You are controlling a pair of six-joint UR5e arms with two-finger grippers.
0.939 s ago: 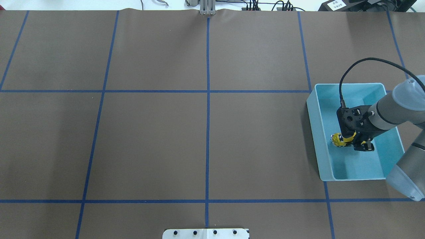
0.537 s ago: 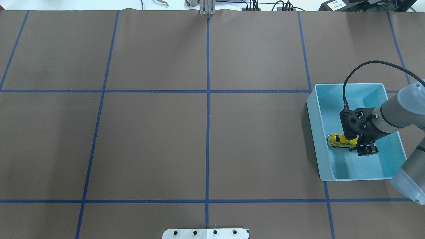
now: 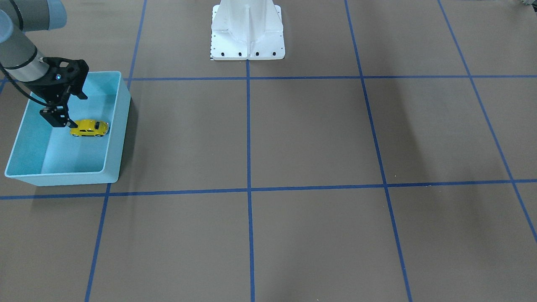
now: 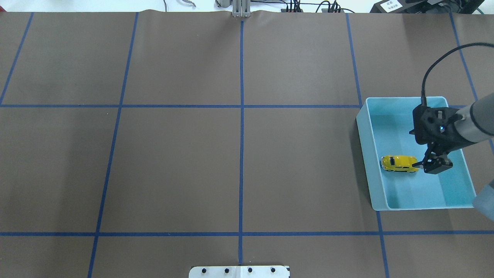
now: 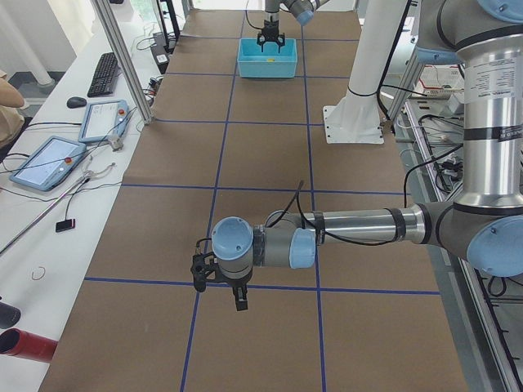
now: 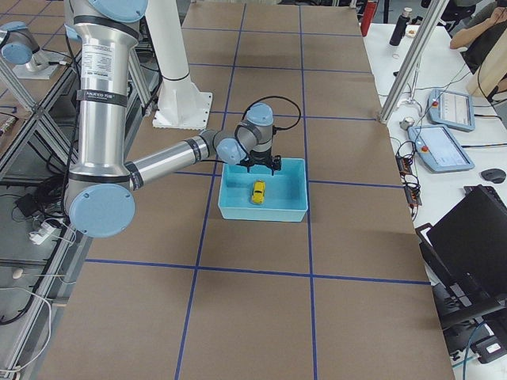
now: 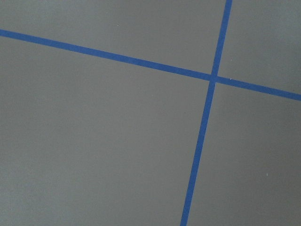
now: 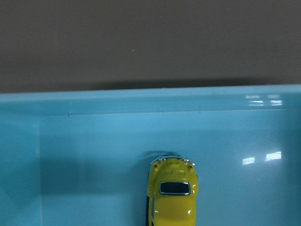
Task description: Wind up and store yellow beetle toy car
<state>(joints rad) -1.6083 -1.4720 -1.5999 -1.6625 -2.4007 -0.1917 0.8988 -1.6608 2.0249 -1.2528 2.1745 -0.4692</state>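
Since a second ago, my right gripper has let go and drawn back from the car, which now sits upright on the bin floor, stored. Its jaws stand apart, empty, above the car.

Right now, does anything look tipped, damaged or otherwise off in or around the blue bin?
Nothing stands out. The yellow beetle toy car sits upright on its wheels on the floor of the blue bin, with no visible damage. The right gripper hangs open above it, not holding it.
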